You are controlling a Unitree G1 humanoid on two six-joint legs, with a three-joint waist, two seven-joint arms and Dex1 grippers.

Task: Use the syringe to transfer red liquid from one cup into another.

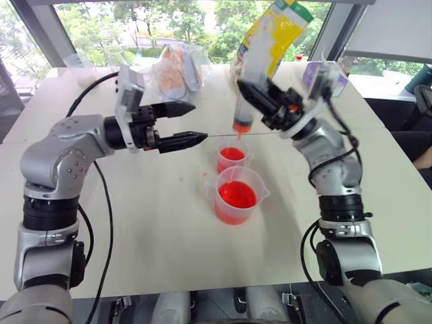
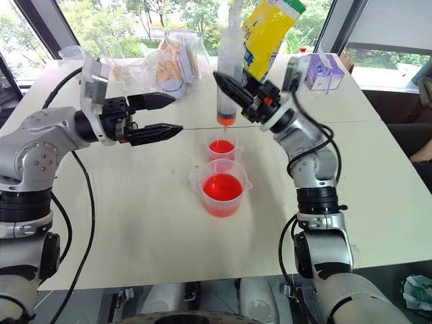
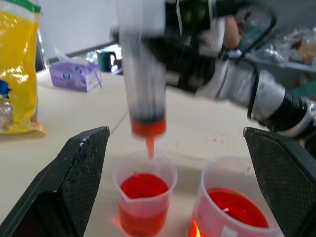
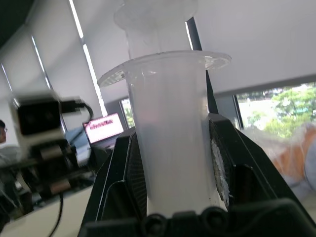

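We see a white table (image 1: 155, 236) made of two tops butted together, the seam running across just behind the cups. On it, near the middle, stand the small handled cup (image 1: 231, 159) and, just in front of it, the larger handled beaker (image 1: 237, 196), both holding red liquid (image 1: 236, 194). A few red drops (image 1: 202, 177) mark the surface beside them. Farther back lie crumpled clear plastic bags (image 1: 177, 71), a yellow snack bag (image 2: 266, 34) standing upright, and a purple tissue box (image 2: 322, 71).
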